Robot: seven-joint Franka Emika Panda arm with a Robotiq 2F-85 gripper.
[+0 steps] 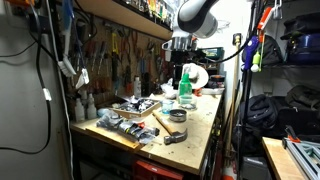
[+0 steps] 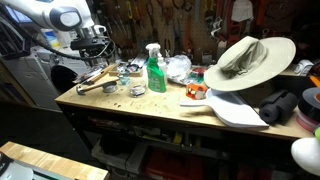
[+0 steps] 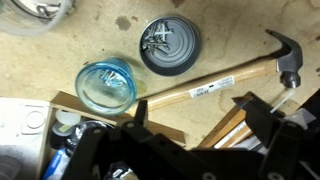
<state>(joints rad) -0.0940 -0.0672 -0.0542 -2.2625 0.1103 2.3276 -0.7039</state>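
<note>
Tools hang thick on the wall behind a cluttered wooden table [image 2: 150, 108], and much of the clutter is too small or too dim to name in both exterior views. The gripper [image 3: 190, 125] fills the bottom of the wrist view as dark, blurred shapes, its lower parts cut off by the frame edge; its jaws stand apart, closed on nothing. A white box [image 3: 20, 125] at the lower left is cropped, and the items beside it cannot be made out. The hammer [image 3: 215, 83] lies flat on the table just beyond the gripper, its wooden handle slanting up towards its dark head near the right edge, where the claw is fully in view. The near end of the handle passes behind the gripper's body, but they do not touch. Beyond the handle sit a grey tin [image 3: 170, 45] holding screws and, near it, a blue glass jar [image 3: 105, 85]. In an exterior view the gripper [image 2: 95, 47] hangs above the hammer [image 2: 95, 82] at the table's end, well apart from a green spray bottle [image 2: 155, 70] and a wide-brimmed hat [image 2: 250, 60].
</note>
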